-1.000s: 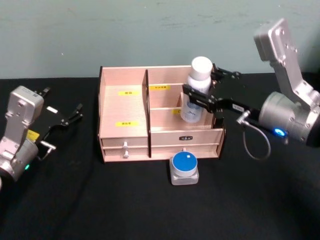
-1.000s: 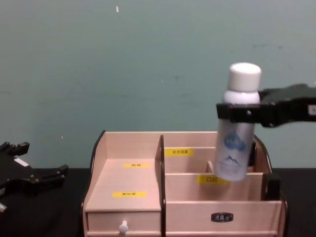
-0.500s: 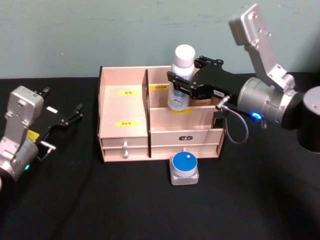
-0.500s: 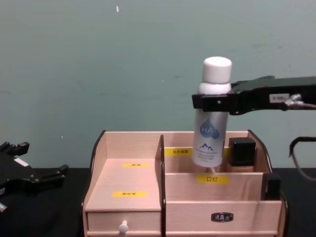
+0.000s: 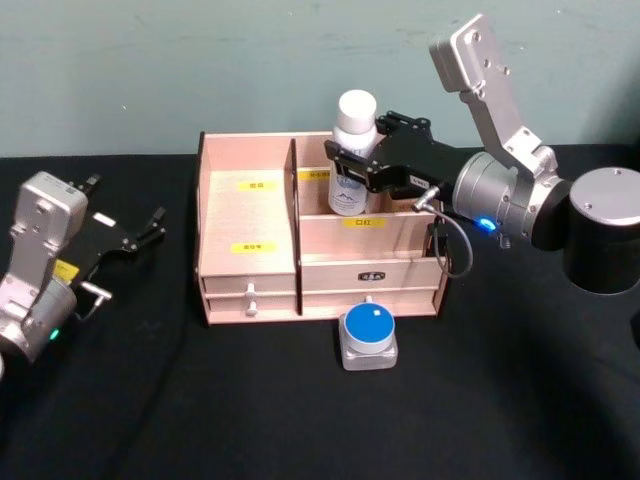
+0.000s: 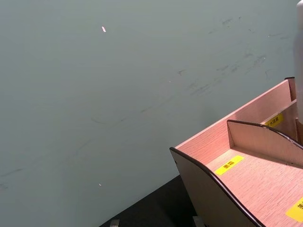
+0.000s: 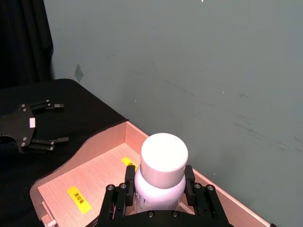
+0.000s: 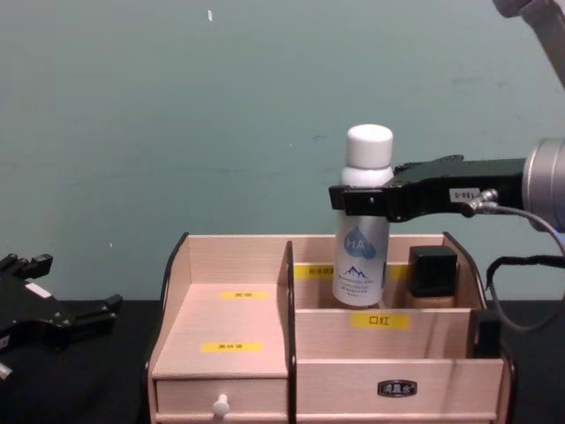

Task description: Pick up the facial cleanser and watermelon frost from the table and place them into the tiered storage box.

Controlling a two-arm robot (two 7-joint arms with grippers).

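Right claw is clamped on the white-capped bottle just under the cap, holding it upright so the base can drop straight into the box's back right slot, while the blue-lidded jar waits on the table out front and the left claw sits wide open off to the left.

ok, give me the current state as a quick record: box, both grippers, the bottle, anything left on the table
tiered storage box: centre of the table, both drawers shut
right gripper: shut on the white-capped bottle, over the box's rear right compartment
white-capped bottle: upright, base down near the divider's top edge; cannot tell if it is seated
left gripper: open, parked left of the box
blue-topped container: on the table in front of the box, apart from it
dark-capped item: in the rear right compartment, beside the bottle
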